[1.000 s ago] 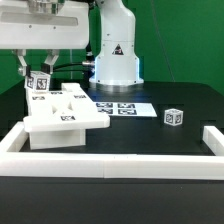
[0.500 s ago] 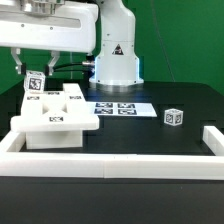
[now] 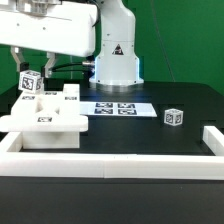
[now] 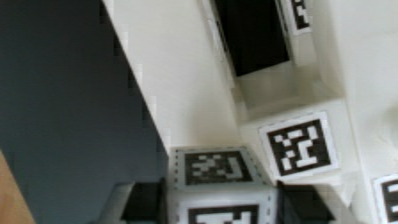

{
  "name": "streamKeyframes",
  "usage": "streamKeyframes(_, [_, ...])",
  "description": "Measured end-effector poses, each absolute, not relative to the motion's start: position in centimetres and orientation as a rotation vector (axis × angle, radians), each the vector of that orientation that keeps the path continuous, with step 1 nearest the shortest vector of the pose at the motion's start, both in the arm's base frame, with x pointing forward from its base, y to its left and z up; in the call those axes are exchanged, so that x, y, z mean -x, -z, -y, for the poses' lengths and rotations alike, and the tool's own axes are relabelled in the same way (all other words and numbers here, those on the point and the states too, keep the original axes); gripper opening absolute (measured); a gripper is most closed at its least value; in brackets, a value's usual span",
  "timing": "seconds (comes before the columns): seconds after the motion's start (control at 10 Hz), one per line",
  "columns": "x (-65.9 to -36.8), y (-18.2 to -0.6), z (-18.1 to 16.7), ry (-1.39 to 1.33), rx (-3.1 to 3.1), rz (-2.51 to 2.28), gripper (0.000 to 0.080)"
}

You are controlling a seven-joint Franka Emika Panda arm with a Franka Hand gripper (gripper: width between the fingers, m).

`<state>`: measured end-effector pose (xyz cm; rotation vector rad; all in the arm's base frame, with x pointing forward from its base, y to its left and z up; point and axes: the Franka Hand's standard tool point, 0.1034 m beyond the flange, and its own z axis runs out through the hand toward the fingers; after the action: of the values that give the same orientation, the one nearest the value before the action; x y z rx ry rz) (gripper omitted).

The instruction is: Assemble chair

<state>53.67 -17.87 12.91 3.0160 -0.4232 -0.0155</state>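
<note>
The chair (image 3: 45, 122) is a partly joined set of matte white blocky parts with black-and-white tags, at the exterior view's left. My gripper (image 3: 30, 82) stands over its far end, shut on a tagged upright post of it. In the wrist view the dark fingers (image 4: 143, 205) press both sides of that tagged post (image 4: 222, 170), and the chair's flat white panel with a dark slot (image 4: 258, 45) stretches away beyond it. A small loose tagged cube (image 3: 173, 117) lies on the black table at the exterior view's right, far from the gripper.
The marker board (image 3: 115, 108) lies flat at mid-table in front of the robot base (image 3: 115, 55). A long white border rail (image 3: 120, 165) runs along the front, just short of the chair's near edge, and a shorter rail (image 3: 212, 140) closes the right side.
The gripper has turned in place, swinging the chair's near end toward the exterior view's left. The cube and the marker board have stayed put.
</note>
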Motion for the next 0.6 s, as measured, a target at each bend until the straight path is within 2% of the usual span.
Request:
streamKeyframes(0.2, [-53.68, -12.88, 17.79, 0.008, -2.983, 0.605, 0.0288])
streamKeyframes(0.3, [-53.67, -12.87, 17.81, 0.009, -2.985, 0.597, 0.0360])
streamKeyframes(0.4, [-53.67, -12.86, 17.82, 0.009, -2.985, 0.592, 0.0496])
streamKeyframes(0.5, [-53.70, -12.83, 17.94, 0.004, -3.004, 0.456, 0.0496])
streamKeyframes(0.6, [-53.63, -12.82, 17.97, 0.009, -3.014, 0.387, 0.0616])
